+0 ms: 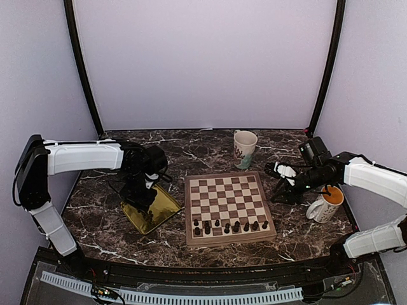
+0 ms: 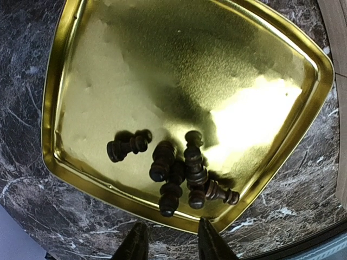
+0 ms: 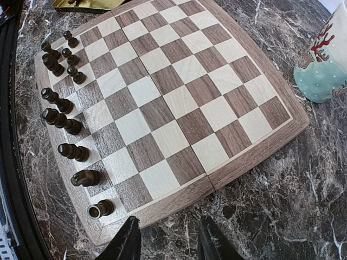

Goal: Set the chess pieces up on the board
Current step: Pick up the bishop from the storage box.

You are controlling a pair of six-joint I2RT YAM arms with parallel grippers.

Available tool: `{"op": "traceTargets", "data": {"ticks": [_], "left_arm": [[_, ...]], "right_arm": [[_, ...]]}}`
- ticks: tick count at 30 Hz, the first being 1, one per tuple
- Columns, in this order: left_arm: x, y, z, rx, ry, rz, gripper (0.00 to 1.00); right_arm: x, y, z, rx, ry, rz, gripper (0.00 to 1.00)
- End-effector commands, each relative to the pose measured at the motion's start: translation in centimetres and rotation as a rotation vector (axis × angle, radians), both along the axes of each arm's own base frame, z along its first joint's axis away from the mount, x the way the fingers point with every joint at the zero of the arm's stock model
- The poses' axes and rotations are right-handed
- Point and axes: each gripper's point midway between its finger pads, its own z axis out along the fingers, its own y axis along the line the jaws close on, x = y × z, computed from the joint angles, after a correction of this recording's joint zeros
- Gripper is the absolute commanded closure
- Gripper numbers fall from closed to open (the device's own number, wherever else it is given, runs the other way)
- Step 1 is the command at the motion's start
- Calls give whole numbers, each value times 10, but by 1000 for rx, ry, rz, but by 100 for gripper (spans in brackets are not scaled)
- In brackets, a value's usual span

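Note:
The wooden chequered board point(image 1: 224, 194) lies mid-table. Several dark chess pieces point(image 1: 229, 225) stand on its two nearest rows; in the right wrist view they line the board's point(image 3: 179, 103) left side point(image 3: 59, 119). Several more pieces point(image 2: 179, 168) lie toppled in a heap in the gold tray point(image 2: 50, 103) left of the board. My left gripper point(image 2: 172, 244) hovers over the tray's near rim, open and empty; it also shows in the top view point(image 1: 142, 198). My right gripper point(image 3: 169, 244) is open and empty over the marble just off the board's right edge, and shows in the top view point(image 1: 283, 192).
The gold tray point(image 1: 162, 210) sits tilted beside the board's left edge. A floral mug point(image 1: 245, 147) stands behind the board and shows in the right wrist view point(image 3: 325, 65). A white mug with an orange inside point(image 1: 326, 204) stands beside my right arm. The table is dark marble.

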Motion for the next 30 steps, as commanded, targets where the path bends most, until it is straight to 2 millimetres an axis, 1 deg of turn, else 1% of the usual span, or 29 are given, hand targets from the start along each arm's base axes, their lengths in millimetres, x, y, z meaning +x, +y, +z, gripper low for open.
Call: {"op": "traceTargets", "data": {"ticks": [1, 9, 12, 15, 17, 19, 22, 26, 29, 30], "left_arm": [[8, -2, -8, -1, -13, 11, 67], [15, 9, -18, 75, -1, 16, 76], [16, 10, -20, 82, 1, 15, 80], [16, 9, -24, 80, 7, 3, 82], [15, 9, -27, 80, 15, -6, 85], [16, 8, -27, 82, 14, -12, 91], [21, 5, -14, 63, -13, -25, 94], [30, -2, 14, -3, -95, -60, 96], [30, -7, 29, -43, -118, -86, 96], [29, -7, 31, -47, -118, -92, 96]], "right_arm": [[2, 0, -3, 1, -4, -2, 64], [2, 0, -4, -1, -2, -1, 63], [2, 0, -4, 0, -2, -1, 63], [2, 0, -5, -2, 1, 0, 64], [2, 0, -6, -4, 4, -1, 64], [2, 0, -5, -3, 4, -1, 64], [1, 0, -6, -2, 7, 0, 64], [2, 1, -7, 2, 15, 3, 64], [2, 2, -8, 2, 24, 5, 64], [1, 2, -8, 1, 28, 6, 64]]}}
